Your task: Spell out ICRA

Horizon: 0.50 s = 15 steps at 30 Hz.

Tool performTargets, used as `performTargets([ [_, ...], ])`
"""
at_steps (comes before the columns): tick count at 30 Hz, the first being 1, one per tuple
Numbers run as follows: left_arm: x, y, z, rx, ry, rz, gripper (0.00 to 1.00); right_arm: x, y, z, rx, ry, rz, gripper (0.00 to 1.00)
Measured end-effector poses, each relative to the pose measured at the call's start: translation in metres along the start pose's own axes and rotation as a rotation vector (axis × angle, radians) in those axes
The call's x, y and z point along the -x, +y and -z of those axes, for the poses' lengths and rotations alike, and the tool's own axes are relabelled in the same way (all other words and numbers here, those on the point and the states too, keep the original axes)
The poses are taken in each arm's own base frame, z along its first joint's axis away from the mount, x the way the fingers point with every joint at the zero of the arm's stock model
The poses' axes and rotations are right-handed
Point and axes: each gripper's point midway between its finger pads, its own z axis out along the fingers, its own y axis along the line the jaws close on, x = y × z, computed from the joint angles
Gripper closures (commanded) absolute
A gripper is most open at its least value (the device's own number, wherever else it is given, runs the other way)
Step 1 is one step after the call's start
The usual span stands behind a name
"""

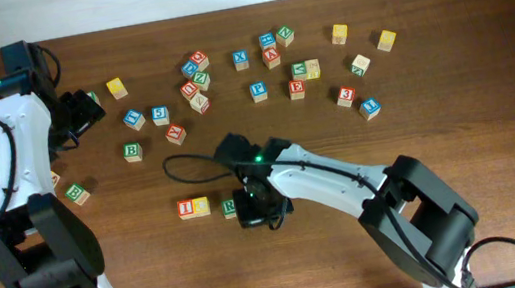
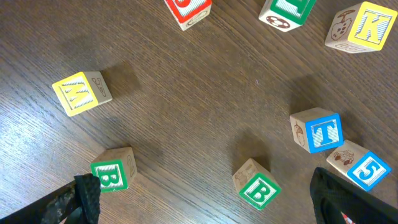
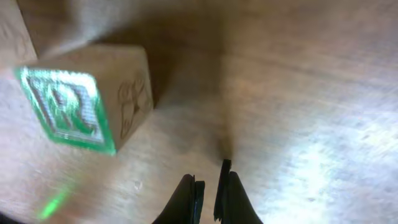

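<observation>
- The wooden surface [image 1: 498, 130] carries loose letter blocks scattered across its far half. A short started row [image 1: 204, 206] lies nearer the robot, and it runs left to right.
- The right arm [image 1: 333, 179] reaches in across the middle, towards that row. The left arm [image 1: 8, 149] stretches to the far left corner, well apart from the row.
- The right tool [image 1: 259, 210] sits low at the right-hand end of the row. Its two fingers are drawn almost together with only a thin slit between them, and nothing is in them.
- The left tool [image 1: 83, 112] is spread wide, one finger at each lower corner of its wrist view, and it has hold of nothing. B, T, 5, W and K blocks lie beneath it, none of which the word needs now.
- The green R block [image 3: 68, 106] rests flat on the surface just beside the right tool, up and to the left of its fingertips, apart from them. I judge that it is placed as the third letter, so A is still to come.
- A red block [image 1: 272, 57] in the far middle cluster looks like an A, though it is small. It lies straight beyond the right tool, which is nearer to it than the left tool is. The free slot is on the R's right, where the right tool now sits.
</observation>
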Motion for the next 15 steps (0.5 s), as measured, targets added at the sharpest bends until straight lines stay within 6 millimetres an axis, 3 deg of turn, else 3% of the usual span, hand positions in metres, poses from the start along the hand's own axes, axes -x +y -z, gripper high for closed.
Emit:
performTargets([
  [7, 0.0, 0.0, 0.0, 0.0, 0.001, 0.0, 0.01, -0.015, 0.017, -0.007, -0.017, -0.003, 0.073, 0.95],
  [15, 0.0, 0.0, 0.0, 0.0, 0.0, 0.0, 0.01, 0.01, 0.033, -0.007, 0.013, -0.135, 0.115, 0.96],
])
